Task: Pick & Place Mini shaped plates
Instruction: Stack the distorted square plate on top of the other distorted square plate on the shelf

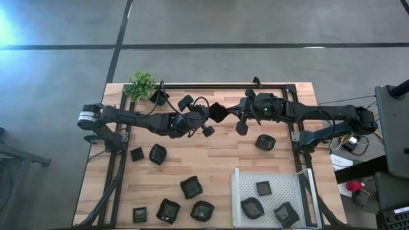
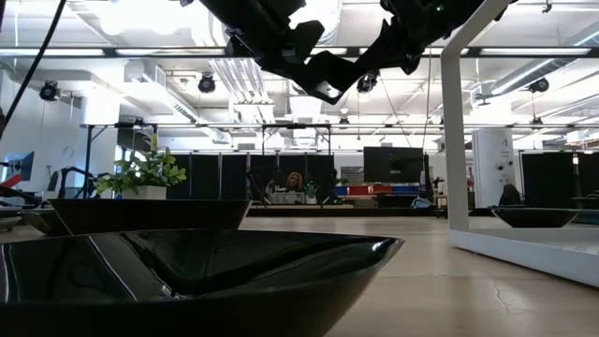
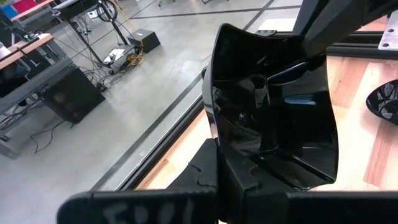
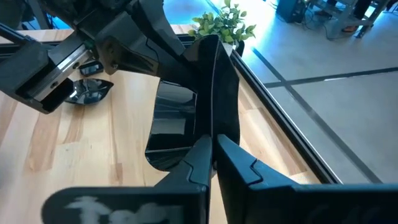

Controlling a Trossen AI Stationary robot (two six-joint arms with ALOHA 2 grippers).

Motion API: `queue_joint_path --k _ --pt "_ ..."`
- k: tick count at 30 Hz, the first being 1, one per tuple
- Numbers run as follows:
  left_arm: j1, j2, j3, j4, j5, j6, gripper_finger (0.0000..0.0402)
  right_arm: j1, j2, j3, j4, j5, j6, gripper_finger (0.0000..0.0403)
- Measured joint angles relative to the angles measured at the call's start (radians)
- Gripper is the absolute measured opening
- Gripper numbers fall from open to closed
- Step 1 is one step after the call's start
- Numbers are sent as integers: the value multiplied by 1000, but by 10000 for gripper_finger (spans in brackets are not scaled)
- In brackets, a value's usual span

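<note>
One black mini shaped plate [image 1: 217, 113] hangs in the air over the far middle of the table, between my two grippers. My left gripper [image 1: 207, 116] comes at it from the table's left and is shut on it. My right gripper [image 1: 231, 114] comes from the right and is shut on its opposite edge. In the low view the plate [image 2: 328, 80] sits high above the tabletop. Several other black plates lie flat on the wood, such as one [image 1: 157, 154] and another [image 1: 191, 186]. Three more lie in the white tray [image 1: 238, 191]. My left gripper pinches the plate's rim [image 3: 245, 163] on the side toward the table's left, between its two fingers. The fingers come in roughly level from the left. The plate stands on edge, its hollow side showing in the left wrist view, clear of the table. My right gripper pinches the opposite rim [image 4: 210, 130] between its two fingers, whose tips [image 4: 200, 152] meet on the thin edge. It comes in slanting slightly down from the table's right. The plate [image 4: 186, 118] shows edge-on, upright and lifted clear.
A small green plant [image 1: 142, 84] stands at the far left corner with a plate [image 1: 159, 96] beside it. A plate [image 1: 265, 142] lies near the tray's far side. A black frame [image 1: 294, 89] borders the table. The nearest plate [image 2: 187, 281] fills the low view's foreground.
</note>
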Motion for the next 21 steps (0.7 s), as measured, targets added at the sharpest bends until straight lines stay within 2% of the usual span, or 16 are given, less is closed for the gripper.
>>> queue_joint_path --k 10,21 --pt "0 0 -2 7 4 0 6 0 0 0 0 -1 0 9" --pt "-1 0 0 11 18 0 63 1 0 0 2 -8 0 8"
